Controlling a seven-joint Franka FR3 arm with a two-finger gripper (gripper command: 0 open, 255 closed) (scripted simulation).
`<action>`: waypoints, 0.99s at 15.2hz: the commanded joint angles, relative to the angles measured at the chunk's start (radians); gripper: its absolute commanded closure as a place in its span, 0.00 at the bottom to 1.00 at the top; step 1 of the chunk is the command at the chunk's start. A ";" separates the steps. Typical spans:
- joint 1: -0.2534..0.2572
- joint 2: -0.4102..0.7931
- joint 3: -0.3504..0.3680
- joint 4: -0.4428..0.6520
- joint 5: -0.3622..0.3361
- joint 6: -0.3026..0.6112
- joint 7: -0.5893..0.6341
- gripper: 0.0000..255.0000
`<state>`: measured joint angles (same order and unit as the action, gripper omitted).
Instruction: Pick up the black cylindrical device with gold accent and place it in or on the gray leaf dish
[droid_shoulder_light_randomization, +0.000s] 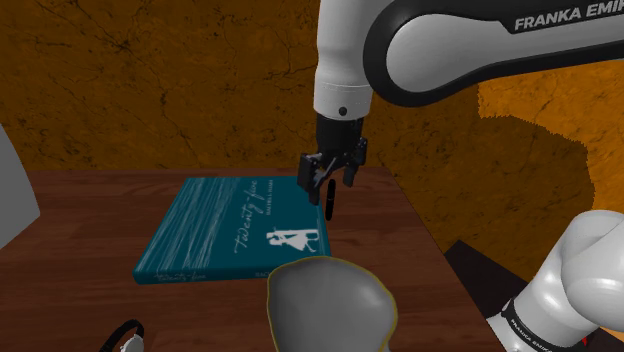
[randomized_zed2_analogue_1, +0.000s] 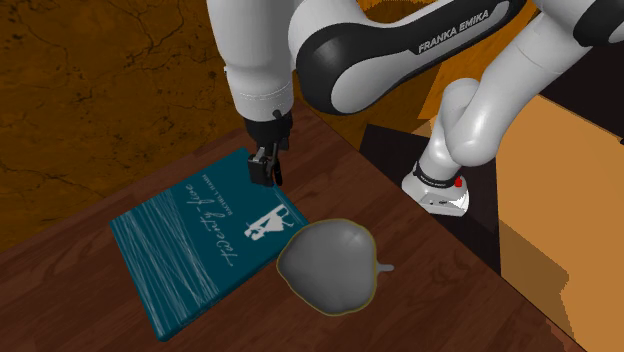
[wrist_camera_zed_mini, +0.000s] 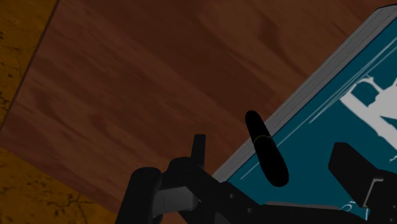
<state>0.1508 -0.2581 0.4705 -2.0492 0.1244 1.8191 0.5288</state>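
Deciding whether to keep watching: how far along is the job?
Done: the claw is at the black device by the teal book's edge. In hand: its fingers stand apart either side of the device, not touching it, so no grip yet. Left: clasp, lift, carry to the gray leaf dish, which holds nothing.

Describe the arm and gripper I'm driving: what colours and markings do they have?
The arm is glossy white with rounded links and dark joint bands. One band carries white FRANKA EMIKA lettering. The gripper is all black, with two blocky fingers.
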 joint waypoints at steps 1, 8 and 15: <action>0.000 0.000 0.000 -0.001 0.000 0.001 0.000 0.00; 0.000 0.000 0.000 -0.001 0.000 0.001 0.000 1.00; 0.000 -0.001 -0.001 0.011 0.000 -0.012 0.000 1.00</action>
<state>0.1506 -0.2568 0.4707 -2.0425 0.1237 1.8139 0.5297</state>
